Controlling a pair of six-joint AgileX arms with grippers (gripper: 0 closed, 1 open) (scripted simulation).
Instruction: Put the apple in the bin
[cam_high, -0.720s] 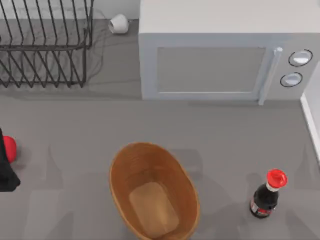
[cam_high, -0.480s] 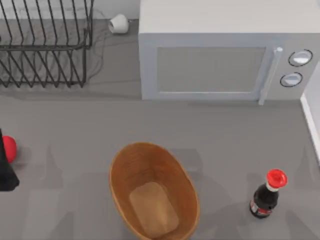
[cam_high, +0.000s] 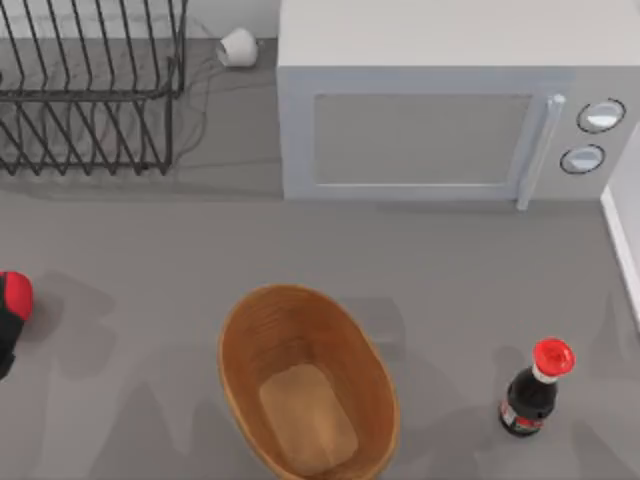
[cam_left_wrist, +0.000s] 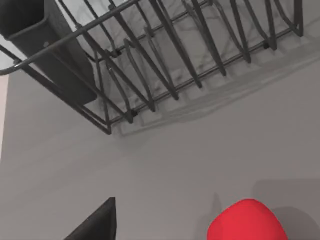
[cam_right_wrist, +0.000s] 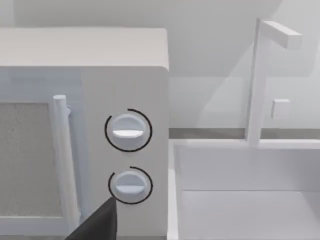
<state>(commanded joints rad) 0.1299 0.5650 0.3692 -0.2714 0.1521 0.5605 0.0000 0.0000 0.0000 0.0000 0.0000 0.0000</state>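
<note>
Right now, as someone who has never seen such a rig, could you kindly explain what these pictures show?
This is a simulated robot: two arms at a grey table, each ending in a gripping tool. One picture looks straight down from above; the other two come from cameras on the arms' wrists.

From above, a brown wicker basket stands near the front, with nothing in it. A dark bottle with a red cap stands to its right. At the back are a microwave and, on the left, a black wire rack.

The red apple is at the table's far left, right beside the left tool. It is not gripped. The left wrist camera sees the apple and rack close up. The right tool faces the microwave's two knobs.
</note>
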